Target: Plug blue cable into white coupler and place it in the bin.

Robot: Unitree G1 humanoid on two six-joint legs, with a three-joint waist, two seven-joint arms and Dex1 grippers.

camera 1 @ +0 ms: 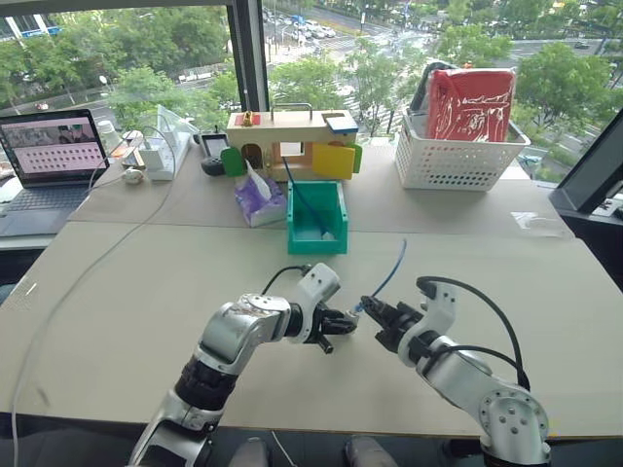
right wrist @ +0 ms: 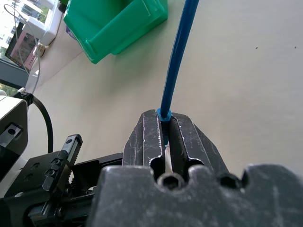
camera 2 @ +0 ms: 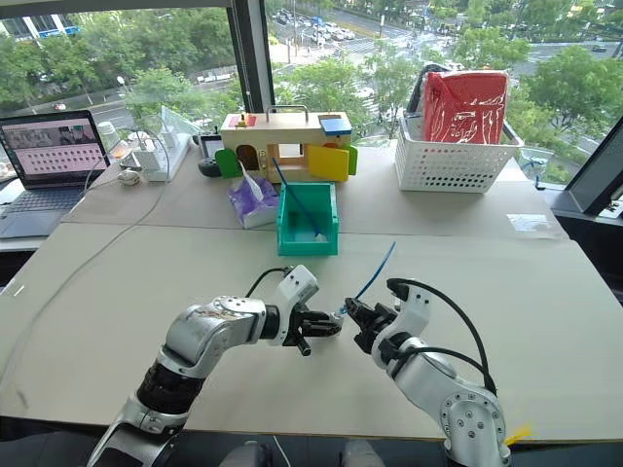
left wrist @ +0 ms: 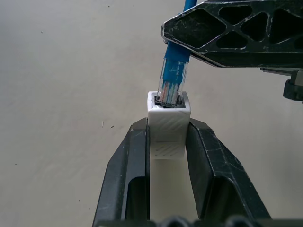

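Over the table's near middle my left gripper (camera 1: 341, 321) is shut on the white coupler (left wrist: 169, 127), a tiny block pinched between its two black fingers (left wrist: 135, 161). My right gripper (camera 1: 375, 309) faces it, shut on the blue cable (camera 1: 394, 265) just behind its clear plug (left wrist: 173, 78). The plug's tip sits in the coupler's dark socket, with most of its body still outside. The cable's free end rises up and away toward the bin (camera 1: 317, 243), which stands further back on the table. In the right wrist view the cable (right wrist: 177, 61) leaves my shut right gripper (right wrist: 164, 118).
A darker blue cable (camera 1: 297, 195) leans out of the bin. Beside the bin lies a purple tissue pack (camera 1: 259, 199), and behind it stands a wooden toy box (camera 1: 292, 136). A white lattice basket (camera 1: 458, 161) is at the back right. A laptop (camera 1: 49, 156) and a grey-white wire (camera 1: 88, 263) are at the left.
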